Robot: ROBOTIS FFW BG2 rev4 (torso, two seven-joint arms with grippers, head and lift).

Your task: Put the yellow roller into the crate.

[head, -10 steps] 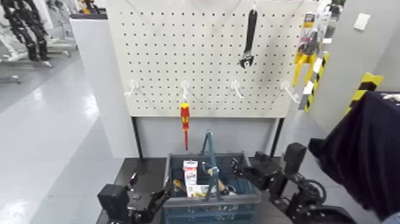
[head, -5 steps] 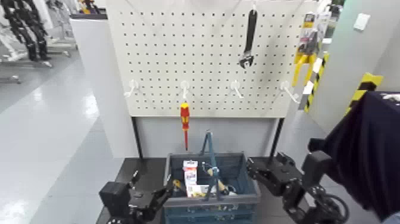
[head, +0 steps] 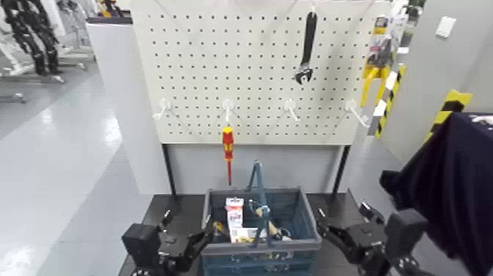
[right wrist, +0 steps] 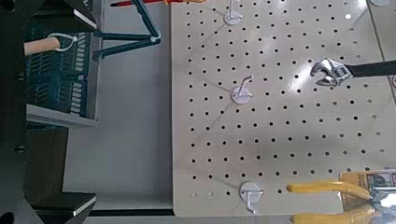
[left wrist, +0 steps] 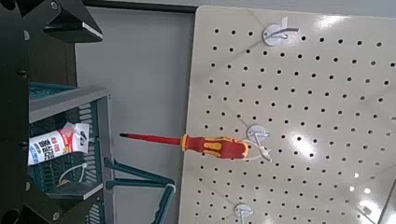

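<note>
You have 1 red and yellow screwdriver [head: 228,144], 1 blue-grey crate [head: 260,248], 1 cream pegboard [head: 242,73] with dark dots, and 2 black grippers, left [head: 188,248] and right [head: 343,226].

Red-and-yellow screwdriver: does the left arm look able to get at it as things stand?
Probably yes: the screwdriver hangs unobstructed from its hook, and the open left gripper sits lower, nearer the crate.
</note>
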